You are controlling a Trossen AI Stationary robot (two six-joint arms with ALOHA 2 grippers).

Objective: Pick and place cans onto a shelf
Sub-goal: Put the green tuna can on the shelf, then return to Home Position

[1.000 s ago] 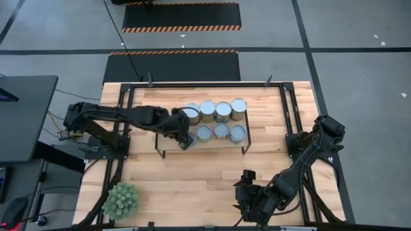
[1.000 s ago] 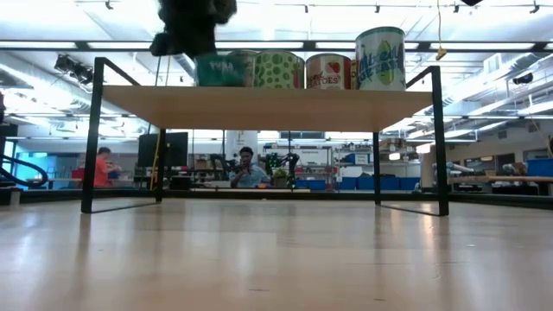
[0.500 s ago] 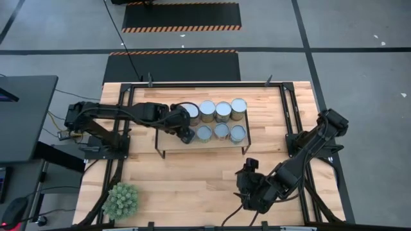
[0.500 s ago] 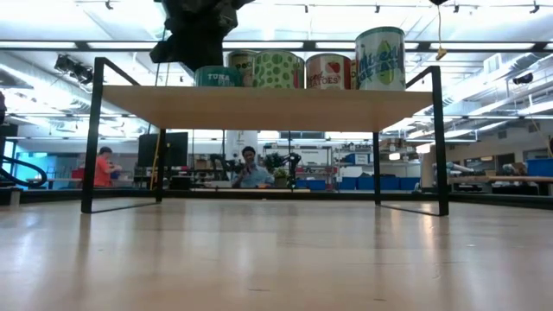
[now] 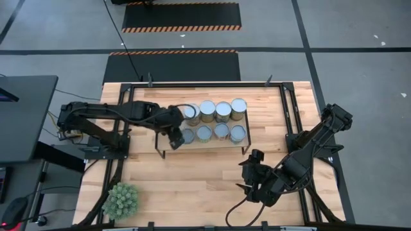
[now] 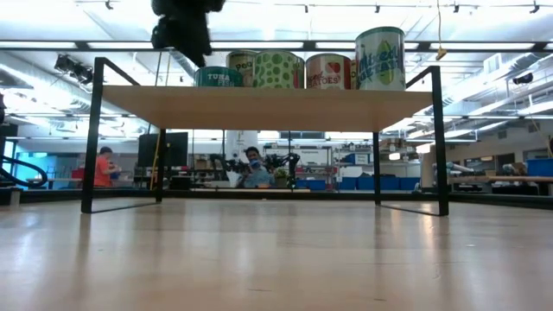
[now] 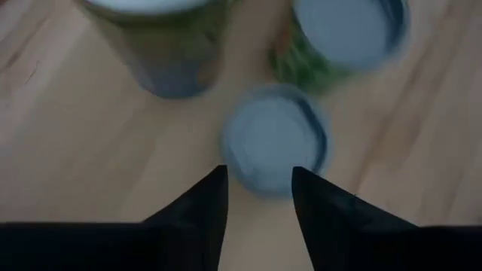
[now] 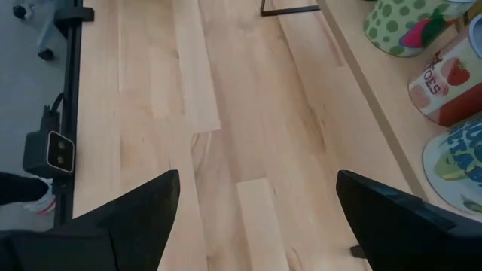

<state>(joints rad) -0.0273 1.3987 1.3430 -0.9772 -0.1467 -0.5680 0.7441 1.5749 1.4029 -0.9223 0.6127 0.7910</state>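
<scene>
Eight cans stand upright in two rows on the shelf, whose board also shows in the low view. The back row has silver tops; the front row has bluish-grey tops. A teal tuna can with a bluish top stands at the front left. My left gripper is open above the shelf's left end, up and left of that can. My right gripper is open wide over the table, in front of the shelf's right end.
A spiky green plant ball sits at the table's near left corner. Black frame rods run along the tabletop's edges. Bare wood lies in front of the shelf. People sit in the room beyond the table.
My left gripper has set the tuna can down at the shelf's front left, let go, and drawn up and toward the table's left edge; the can stays standing. My right gripper has moved toward the far edge, nearer the shelf's right end.
</scene>
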